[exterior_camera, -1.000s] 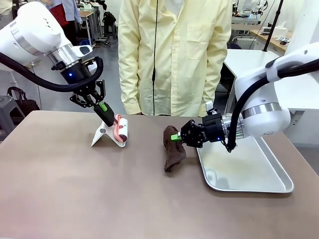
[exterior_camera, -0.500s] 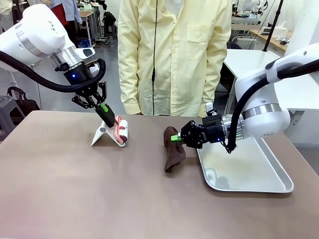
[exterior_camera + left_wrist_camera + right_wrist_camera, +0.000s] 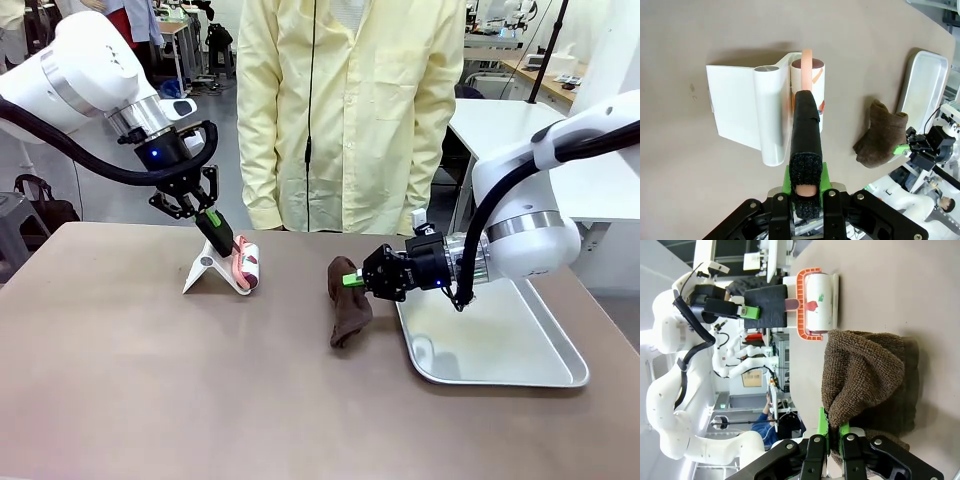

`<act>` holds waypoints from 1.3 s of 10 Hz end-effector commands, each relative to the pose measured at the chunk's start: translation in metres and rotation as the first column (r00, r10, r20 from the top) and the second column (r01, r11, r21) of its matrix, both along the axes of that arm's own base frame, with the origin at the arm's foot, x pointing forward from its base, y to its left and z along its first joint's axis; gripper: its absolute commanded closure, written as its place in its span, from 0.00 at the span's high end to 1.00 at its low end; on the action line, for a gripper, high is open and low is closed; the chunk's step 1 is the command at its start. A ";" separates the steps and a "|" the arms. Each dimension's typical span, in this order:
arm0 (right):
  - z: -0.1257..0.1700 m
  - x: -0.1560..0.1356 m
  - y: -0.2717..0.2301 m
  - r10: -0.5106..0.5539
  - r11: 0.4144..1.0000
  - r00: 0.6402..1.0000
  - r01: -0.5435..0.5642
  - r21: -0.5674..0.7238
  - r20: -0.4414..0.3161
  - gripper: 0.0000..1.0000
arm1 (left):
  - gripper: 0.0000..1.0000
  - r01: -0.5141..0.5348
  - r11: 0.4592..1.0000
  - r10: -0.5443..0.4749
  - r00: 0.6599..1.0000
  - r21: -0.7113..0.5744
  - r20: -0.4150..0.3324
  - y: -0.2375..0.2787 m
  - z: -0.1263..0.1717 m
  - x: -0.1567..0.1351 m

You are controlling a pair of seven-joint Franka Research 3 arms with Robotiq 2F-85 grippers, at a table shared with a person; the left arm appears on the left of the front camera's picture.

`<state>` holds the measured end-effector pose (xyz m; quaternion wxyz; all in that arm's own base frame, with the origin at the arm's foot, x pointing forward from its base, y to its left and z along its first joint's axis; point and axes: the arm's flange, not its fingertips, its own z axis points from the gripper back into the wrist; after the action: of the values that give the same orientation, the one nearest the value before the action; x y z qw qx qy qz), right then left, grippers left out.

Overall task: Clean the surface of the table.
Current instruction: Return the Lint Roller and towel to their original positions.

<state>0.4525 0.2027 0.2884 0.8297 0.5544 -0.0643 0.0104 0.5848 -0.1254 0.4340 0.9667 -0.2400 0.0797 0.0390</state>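
The bench point(image 3: 200, 400) has a matte brown-taupe top that spans the front view from edge to edge; a person in a pale yellow coat point(image 3: 350, 110) stands at its far side.

Landmark: the silver metal tray point(image 3: 520, 350), which lies on the bench toward the robot's right.

Left gripper point(image 3: 222, 240): well to the left of the tray, near the far edge of the bench. Its jaws are clamped on the black handle point(image 3: 805, 125) of a lint roller point(image 3: 246, 265). The roller head, white with red print and an orange frame, rests in a white stand point(image 3: 205, 272) on the bench top. In the left wrist view the handle runs straight up between the green pads point(image 3: 787, 180), and the roller lies just beside the stand's curved lip.

Right gripper point(image 3: 358, 279): just beside the tray's left edge, reaching in from the robot's right. Its jaws are clamped on the upper edge of a dark brown cloth point(image 3: 348, 310). The cloth hangs down from the grip, and its lower end touches the bench immediately left of the tray. In the right wrist view the cloth point(image 3: 865, 375) bunches in folds above the green pads point(image 3: 823, 422), with the lint roller point(image 3: 817, 302) farther off.

The tray's inner surface shows bare metal.
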 end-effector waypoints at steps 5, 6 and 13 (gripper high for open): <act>-0.003 0.004 0.000 0.009 1.000 1.000 -0.008 0.009 -0.005 0.09 | 0.22 -0.012 0.999 0.013 1.000 0.041 -0.024 0.002 0.004 0.007; -0.003 0.004 0.000 0.007 1.000 1.000 -0.007 0.009 -0.009 0.09 | 0.22 -0.009 0.999 0.010 1.000 0.032 -0.017 0.005 0.004 0.007; -0.004 0.005 0.003 0.014 1.000 1.000 -0.014 0.004 -0.018 0.61 | 0.77 0.012 1.000 -0.011 0.999 0.015 -0.036 0.012 -0.003 0.007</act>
<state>0.4537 0.2025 0.2828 0.8298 0.5548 -0.0594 0.0067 0.5889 -0.1191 0.4297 0.9654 -0.2397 0.0932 0.0433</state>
